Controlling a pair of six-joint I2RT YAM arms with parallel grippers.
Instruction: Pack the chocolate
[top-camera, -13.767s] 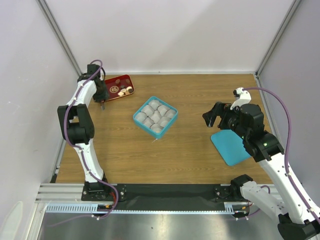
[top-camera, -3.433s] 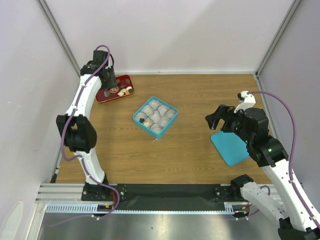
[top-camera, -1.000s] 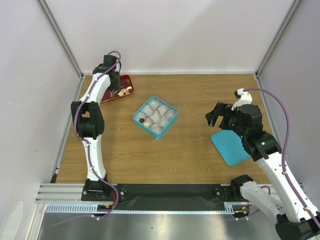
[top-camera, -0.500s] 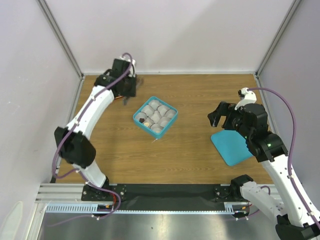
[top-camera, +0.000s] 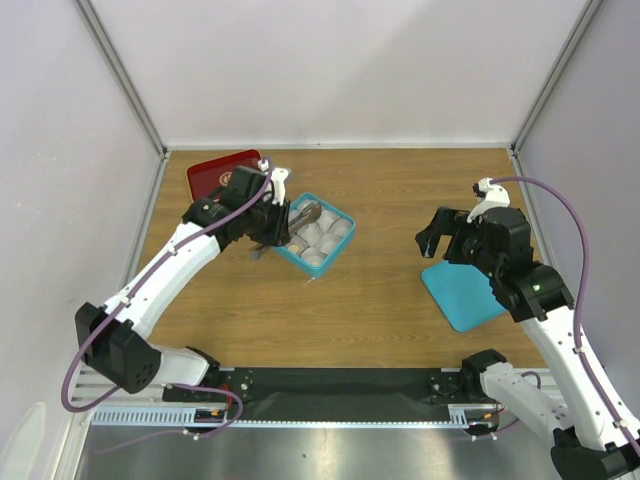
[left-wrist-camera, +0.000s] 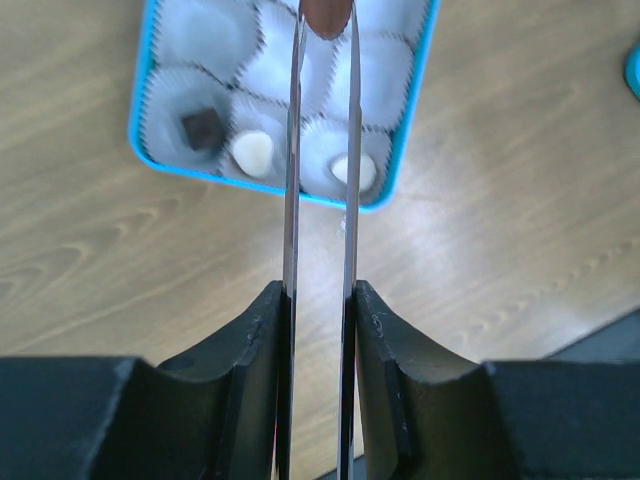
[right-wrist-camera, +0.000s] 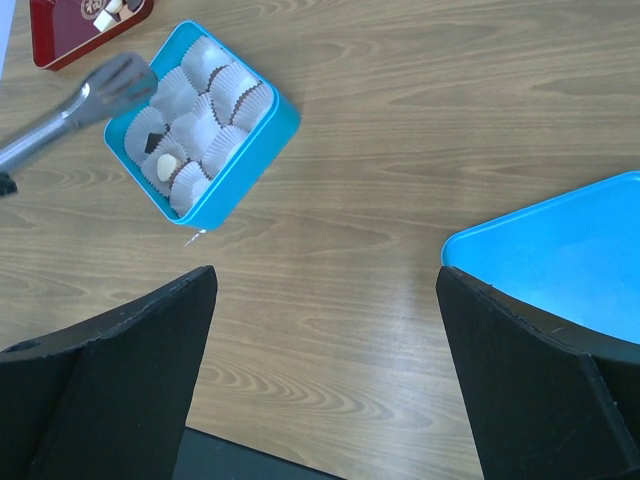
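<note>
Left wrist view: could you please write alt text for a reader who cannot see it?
The left hand grips metal tongs whose tips pinch a dark brown chocolate above a teal box of white paper cups on a wooden table. Three cups in the nearest row hold pieces: one dark, two pale.

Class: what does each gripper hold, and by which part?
Left gripper clamps metal tongs around both arms, behind the tips, which pinch a brown chocolate. Right gripper holds nothing.
</note>
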